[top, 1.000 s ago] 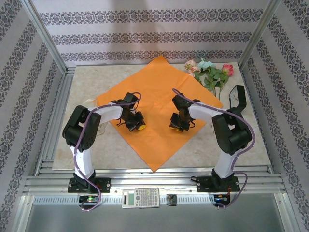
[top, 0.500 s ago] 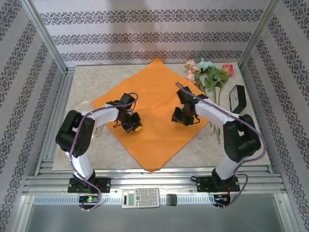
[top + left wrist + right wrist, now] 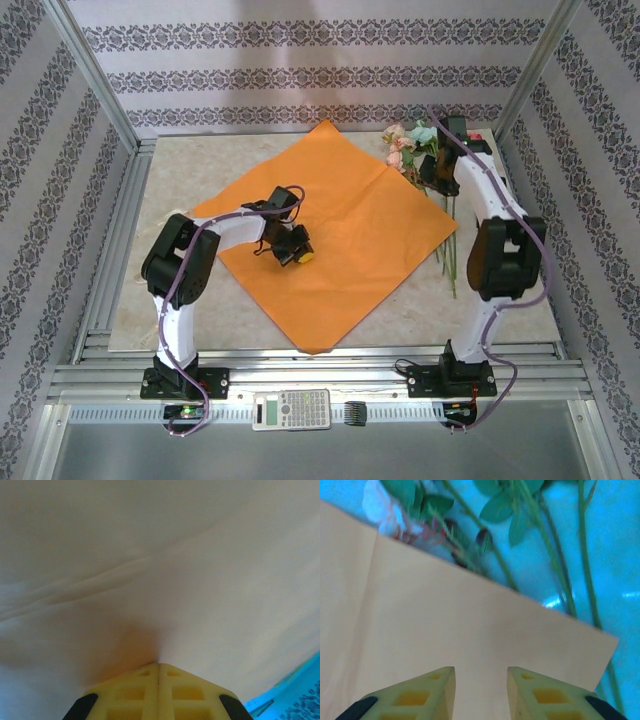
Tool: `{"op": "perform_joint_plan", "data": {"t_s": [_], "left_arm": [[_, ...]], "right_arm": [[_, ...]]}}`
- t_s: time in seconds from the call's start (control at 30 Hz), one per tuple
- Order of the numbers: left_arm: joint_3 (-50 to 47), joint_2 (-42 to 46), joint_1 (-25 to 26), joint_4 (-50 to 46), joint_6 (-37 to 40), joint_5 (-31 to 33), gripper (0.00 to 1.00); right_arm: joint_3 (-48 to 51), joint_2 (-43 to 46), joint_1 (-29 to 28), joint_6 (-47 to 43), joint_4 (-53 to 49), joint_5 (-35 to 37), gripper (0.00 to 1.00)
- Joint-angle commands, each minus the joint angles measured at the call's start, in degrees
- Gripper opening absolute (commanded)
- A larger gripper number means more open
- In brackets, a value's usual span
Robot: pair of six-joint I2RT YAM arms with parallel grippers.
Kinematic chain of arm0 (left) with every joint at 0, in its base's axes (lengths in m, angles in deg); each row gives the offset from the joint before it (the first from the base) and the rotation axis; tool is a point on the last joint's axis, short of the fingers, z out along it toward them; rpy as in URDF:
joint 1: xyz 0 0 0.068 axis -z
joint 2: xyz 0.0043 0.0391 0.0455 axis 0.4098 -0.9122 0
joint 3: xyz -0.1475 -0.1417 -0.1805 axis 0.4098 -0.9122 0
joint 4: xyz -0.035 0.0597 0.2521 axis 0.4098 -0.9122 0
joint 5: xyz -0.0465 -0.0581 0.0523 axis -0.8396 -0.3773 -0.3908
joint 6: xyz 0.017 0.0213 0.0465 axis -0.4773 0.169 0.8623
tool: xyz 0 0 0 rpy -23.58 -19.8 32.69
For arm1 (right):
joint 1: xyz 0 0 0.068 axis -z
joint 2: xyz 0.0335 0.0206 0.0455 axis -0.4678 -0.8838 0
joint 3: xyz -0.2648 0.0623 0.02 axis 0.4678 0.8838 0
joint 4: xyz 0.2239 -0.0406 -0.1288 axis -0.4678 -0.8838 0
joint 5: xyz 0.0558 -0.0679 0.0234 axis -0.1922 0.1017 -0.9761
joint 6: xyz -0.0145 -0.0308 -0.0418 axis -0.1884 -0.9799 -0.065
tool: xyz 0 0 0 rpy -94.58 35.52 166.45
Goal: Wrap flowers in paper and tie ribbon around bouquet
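The task looks to be at its opening stage, with little finished beyond the layout. On the left, the left gripper is down on the paper, somewhat left of the sheet's middle. In the left wrist view its jaws are closed tight together, tips against the sheet, where faint creases run toward them. I cannot tell whether a pinch of paper is caught between them or they merely press it down. The orange sheet lies spread flat as 1 diamond on the surface, unfolded and unrolled, with nothing laid on it besides that gripper. To the right, the flowers lie at the far right of the surface just past the sheet's upper right edge, blooms toward the back wall and stems trailing toward the near side. The right gripper hovers beside them. In the right wrist view its jaws stand apart and hold nothing, poised over the paper's edge with the stems and leaves just beyond. Likely next is picking up the flowers and setting them on the sheet; wrapping and tying both remain.
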Motion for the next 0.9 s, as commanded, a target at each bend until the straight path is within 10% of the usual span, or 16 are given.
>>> {"op": "perform_joint_plan", "data": {"t_s": [0.0, 0.87], "left_arm": [[-3.94, 3.37, 0.26, -0.63, -0.37, 0.70, 0.00], [9.63, 1.33, 3.44, -9.56, 2.60, 3.91, 0.00]], "right_arm": [[-6.43, -4.67, 0.80, -3.84, -5.35, 2.89, 0.36], [-8.79, -16.39, 1.11, -5.52, -8.24, 4.05, 0.33]]}}
